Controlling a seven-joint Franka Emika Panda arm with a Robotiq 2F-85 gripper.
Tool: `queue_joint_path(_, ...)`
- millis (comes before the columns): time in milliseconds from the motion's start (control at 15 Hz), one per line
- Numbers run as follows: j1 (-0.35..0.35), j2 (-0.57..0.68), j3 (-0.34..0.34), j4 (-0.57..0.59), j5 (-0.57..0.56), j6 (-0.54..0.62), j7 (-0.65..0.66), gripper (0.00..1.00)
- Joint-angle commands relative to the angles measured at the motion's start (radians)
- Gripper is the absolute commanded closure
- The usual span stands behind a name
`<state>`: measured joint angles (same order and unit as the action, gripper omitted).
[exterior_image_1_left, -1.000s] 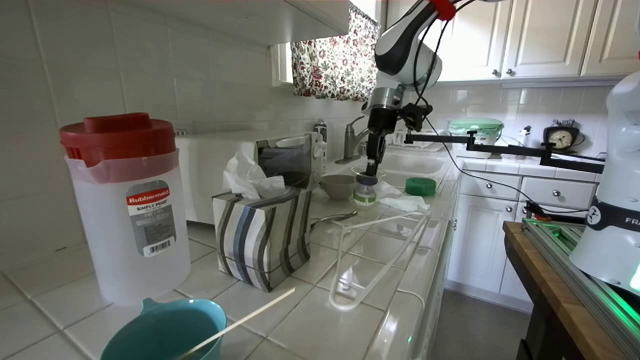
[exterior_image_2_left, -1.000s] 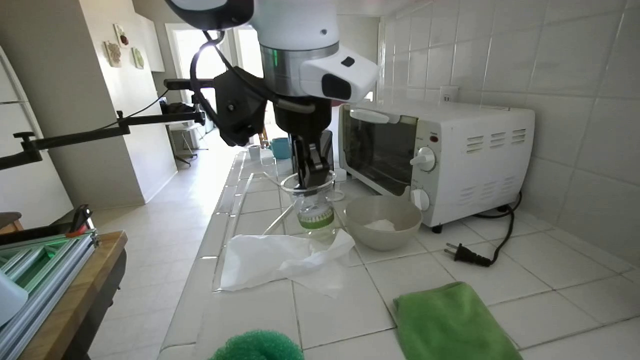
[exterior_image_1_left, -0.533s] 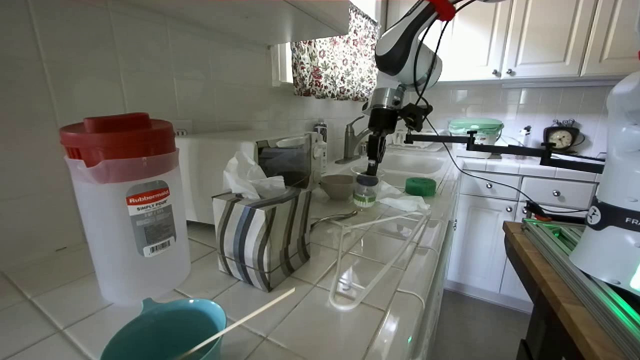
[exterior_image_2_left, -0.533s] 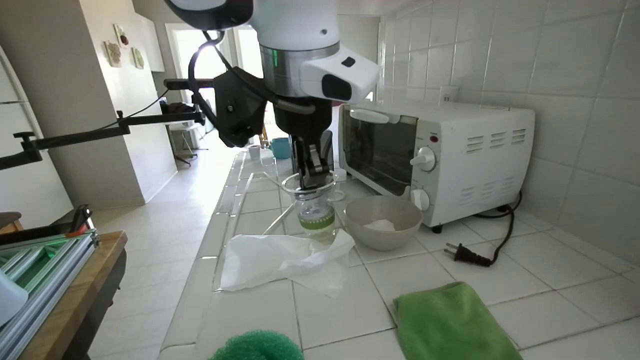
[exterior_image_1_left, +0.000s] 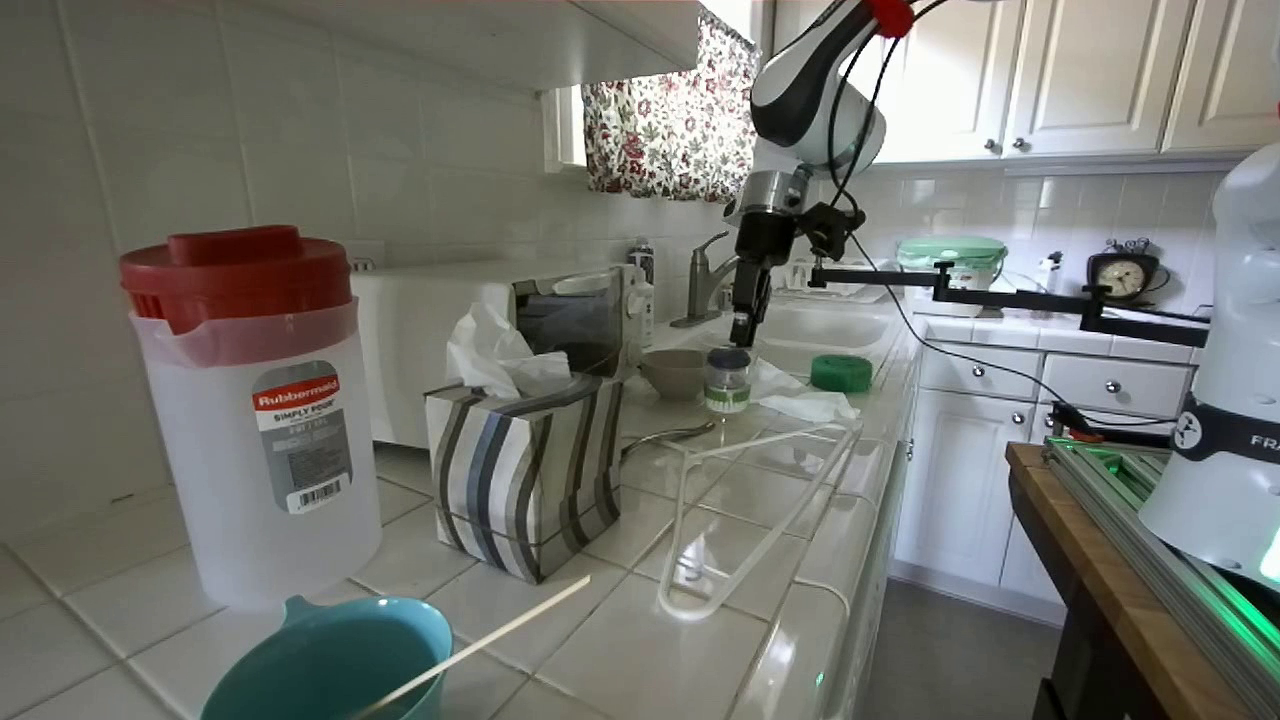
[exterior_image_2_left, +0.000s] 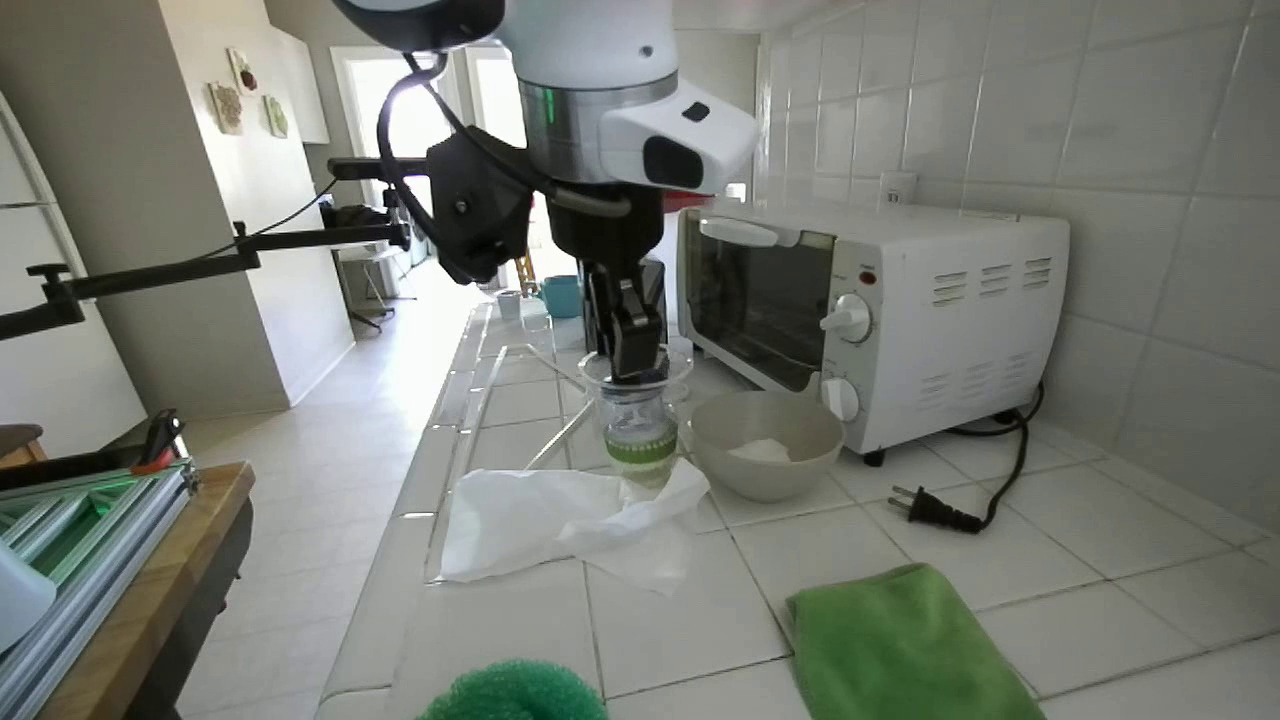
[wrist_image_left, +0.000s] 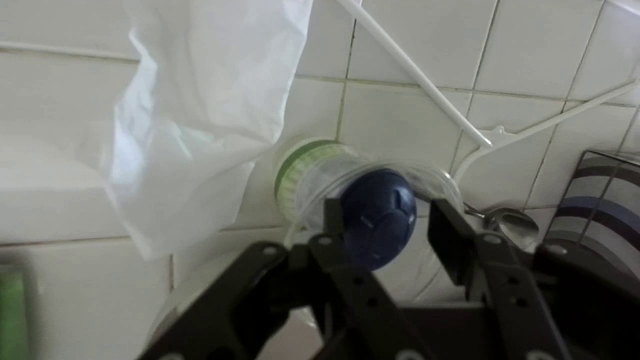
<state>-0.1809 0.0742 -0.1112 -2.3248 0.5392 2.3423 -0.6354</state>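
"How did the gripper (wrist_image_left: 387, 212) stand?"

"Its jaws were parted, the dark blue cap (wrist_image_left: 378, 215) lying between them. One side seemed near or against it; a gap showed on the opposite side, so I didn't call it gripped."

"And under the jaws?"

"The green-banded container (exterior_image_2_left: 640, 445), directly below, the cap at its top. A wide clear rim (wrist_image_left: 435, 175) seemed to loop about the jaws' tips; I couldn't tell whether it belonged to that container or to another piece."

"Which step was in hand, then?"

"The work at the cap, I judged: jaws set around it, whether for taking hold or letting go I couldn't say. The next move, either way, called for minding that rim."

"What lay farther out?"

"Near the jaws, a beige bowl (exterior_image_2_left: 765, 455) on the side toward the toaster oven (exterior_image_2_left: 900, 320), and crumpled white paper (wrist_image_left: 205, 115) on the table (exterior_image_2_left: 700, 640), across the jaws from the spoon (wrist_image_left: 512, 226). Beyond the spoon stood the striped tissue box (exterior_image_1_left: 525, 480); well apart from the jaws lay a green cloth (exterior_image_2_left: 900, 640)."
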Motion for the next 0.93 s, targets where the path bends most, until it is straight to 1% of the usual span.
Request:
queue_joint_path(0,0.008,-0.051,0.004,-0.03,0.003,0.003,-0.025,0.18)
queue_joint_path(133,0.016,-0.07,0.004,-0.033,0.005,0.003,-0.026,0.05)
queue_joint_path(200,0.02,-0.083,0.003,-0.036,0.005,-0.001,-0.024,0.0)
queue_joint_path(333,0.026,-0.124,-0.003,-0.057,-0.02,-0.002,-0.001,0.0)
queue_joint_path(467,0.02,-0.161,-0.019,-0.08,-0.068,-0.017,0.038,0.0)
queue_joint_path(600,0.008,-0.177,-0.042,-0.086,-0.195,-0.067,0.111,0.0)
queue_joint_path(733,-0.006,-0.172,-0.066,-0.08,-0.296,-0.098,0.172,0.0)
queue_joint_path(867,-0.016,-0.168,-0.082,-0.072,-0.365,-0.127,0.203,0.0)
